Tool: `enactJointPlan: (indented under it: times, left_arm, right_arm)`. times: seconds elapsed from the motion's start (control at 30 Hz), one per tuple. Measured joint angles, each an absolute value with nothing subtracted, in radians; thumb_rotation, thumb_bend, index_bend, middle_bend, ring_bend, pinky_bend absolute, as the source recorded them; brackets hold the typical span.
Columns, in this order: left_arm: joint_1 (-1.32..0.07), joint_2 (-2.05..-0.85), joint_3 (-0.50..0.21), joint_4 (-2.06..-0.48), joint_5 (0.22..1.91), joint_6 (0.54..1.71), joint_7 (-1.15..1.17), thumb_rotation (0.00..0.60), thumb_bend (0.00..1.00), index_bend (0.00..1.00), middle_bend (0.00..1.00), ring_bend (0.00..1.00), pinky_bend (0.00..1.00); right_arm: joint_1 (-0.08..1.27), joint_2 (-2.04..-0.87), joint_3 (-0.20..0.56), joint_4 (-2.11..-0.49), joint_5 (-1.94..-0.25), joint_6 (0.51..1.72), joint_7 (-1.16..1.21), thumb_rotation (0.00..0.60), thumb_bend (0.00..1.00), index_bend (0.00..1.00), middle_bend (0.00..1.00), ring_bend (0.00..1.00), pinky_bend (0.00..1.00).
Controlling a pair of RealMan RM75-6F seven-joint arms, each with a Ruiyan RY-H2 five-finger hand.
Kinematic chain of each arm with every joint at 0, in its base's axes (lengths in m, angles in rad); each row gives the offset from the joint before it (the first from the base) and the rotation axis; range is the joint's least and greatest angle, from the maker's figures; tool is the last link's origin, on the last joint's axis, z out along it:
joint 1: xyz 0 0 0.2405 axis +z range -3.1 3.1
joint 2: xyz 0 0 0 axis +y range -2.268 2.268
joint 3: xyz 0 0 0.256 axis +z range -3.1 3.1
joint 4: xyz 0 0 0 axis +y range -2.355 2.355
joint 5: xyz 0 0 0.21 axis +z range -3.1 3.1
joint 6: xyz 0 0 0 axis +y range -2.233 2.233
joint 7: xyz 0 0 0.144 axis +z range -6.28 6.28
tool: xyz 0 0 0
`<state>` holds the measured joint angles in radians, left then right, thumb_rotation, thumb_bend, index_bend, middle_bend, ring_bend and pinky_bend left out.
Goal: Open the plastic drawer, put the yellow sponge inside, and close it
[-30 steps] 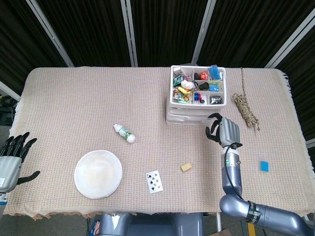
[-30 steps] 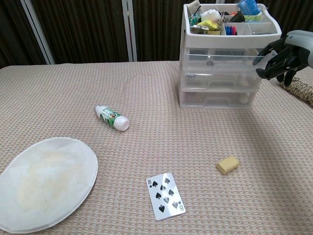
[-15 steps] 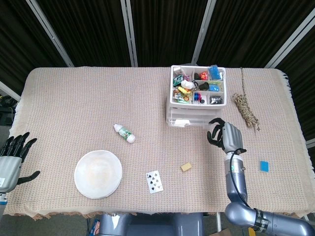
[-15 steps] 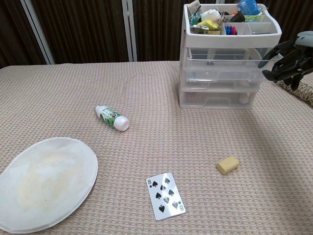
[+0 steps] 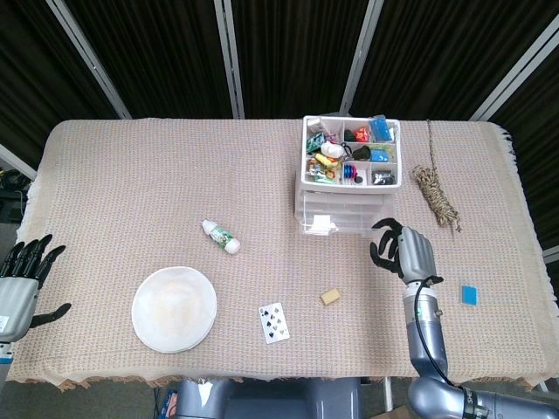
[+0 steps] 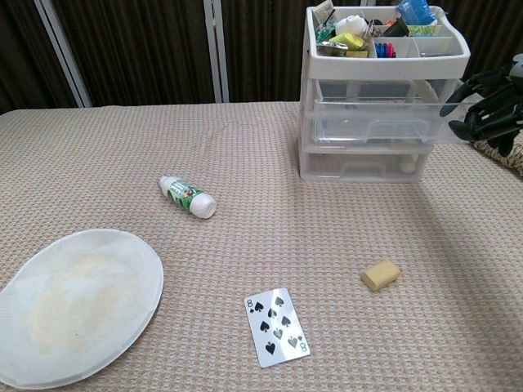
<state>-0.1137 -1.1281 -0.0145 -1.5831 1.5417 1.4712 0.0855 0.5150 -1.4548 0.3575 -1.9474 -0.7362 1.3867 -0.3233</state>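
A: What's lying nearest, at six o'clock on the table?

B: A playing card [image 6: 276, 327] is lying face up, with a white plate [image 6: 73, 304] sitting at about eight o'clock, nothing on it. The yellow sponge [image 6: 381, 274] is resting on the cloth just right of the card, well apart from the drawer unit.

A: And further back?

B: A small bottle [image 6: 187, 196] is lying on its side near the middle. At one o'clock the plastic drawer unit [image 6: 382, 110] is standing with its top drawer [image 6: 384, 121] sticking out toward the front; I can't tell what is in it. The open tray on top is holding small coloured odds and ends.

A: How is the right hand sitting?

B: The right hand [image 5: 405, 253] is hovering just right of the pulled-out drawer, fingers curled inward. I can't tell whether they are touching the drawer's corner or gripping anything.

A: The left hand?

B: The left hand [image 5: 21, 281] is showing only in the head view, at the nine o'clock table edge, fingers spread and holding nothing.

A: Anything else the head view is showing?

B: A coil of rope [image 5: 436, 195] at two o'clock and a small blue block [image 5: 469, 295] at four o'clock.
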Motion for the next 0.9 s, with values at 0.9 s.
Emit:
enactJointPlan:
  times: [0.9]
  left_arm:
    - [-0.112,-1.132,-0.016,-1.582,1.545,1.48,0.091,0.6,0.15,0.12,0.0,0.0,0.0]
  right_arm:
    - [0.393,-1.196,0.109,-2.198,-1.132,1.397,-0.384,0.6,0.08,0.2,0.64,0.66,0.63]
